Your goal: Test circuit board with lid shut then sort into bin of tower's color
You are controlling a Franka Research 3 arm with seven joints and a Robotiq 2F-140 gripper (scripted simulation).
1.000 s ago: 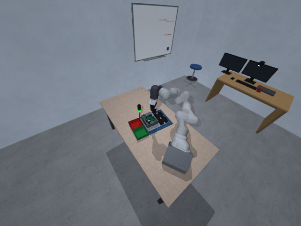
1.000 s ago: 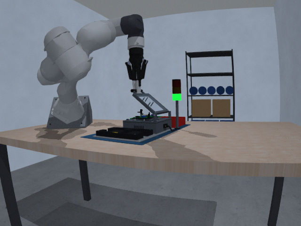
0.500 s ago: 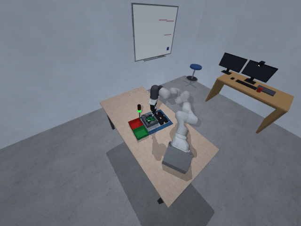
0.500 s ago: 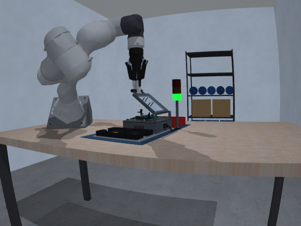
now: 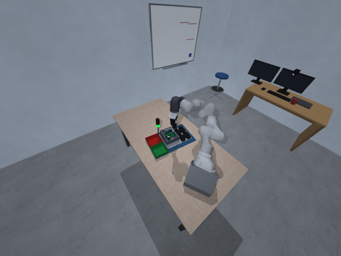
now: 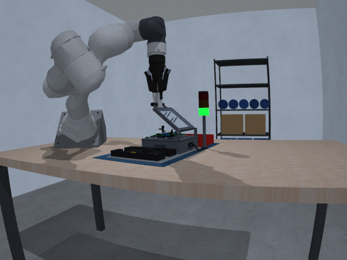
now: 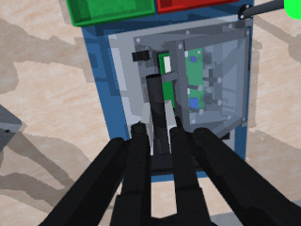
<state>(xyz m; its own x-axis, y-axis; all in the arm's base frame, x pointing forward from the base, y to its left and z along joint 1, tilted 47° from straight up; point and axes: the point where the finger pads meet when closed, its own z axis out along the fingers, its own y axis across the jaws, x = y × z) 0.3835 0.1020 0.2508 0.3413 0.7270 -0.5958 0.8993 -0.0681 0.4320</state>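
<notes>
My gripper (image 5: 173,127) (image 6: 158,103) (image 7: 158,112) is shut on the lid's black handle (image 7: 155,94) (image 6: 154,104). The clear lid (image 6: 172,117) (image 7: 226,71) of the grey tester (image 5: 171,141) (image 6: 165,144) stands tilted up, about half open, held by that handle. The green circuit board (image 5: 170,134) (image 7: 194,75) lies inside the tester under the lid. The signal tower (image 5: 157,125) (image 6: 204,111) (image 7: 293,7) beside the tester shows green. The green bin (image 5: 159,151) (image 7: 113,9) and the red bin (image 5: 152,138) (image 6: 206,137) (image 7: 188,5) stand side by side beyond the tester.
The black tray (image 5: 184,135) (image 6: 142,153) lies next to the tester on the blue mat (image 5: 189,142) (image 6: 156,163) (image 7: 96,71). The arm's base stands on the table behind the tray. A shelf rack stands against the far wall.
</notes>
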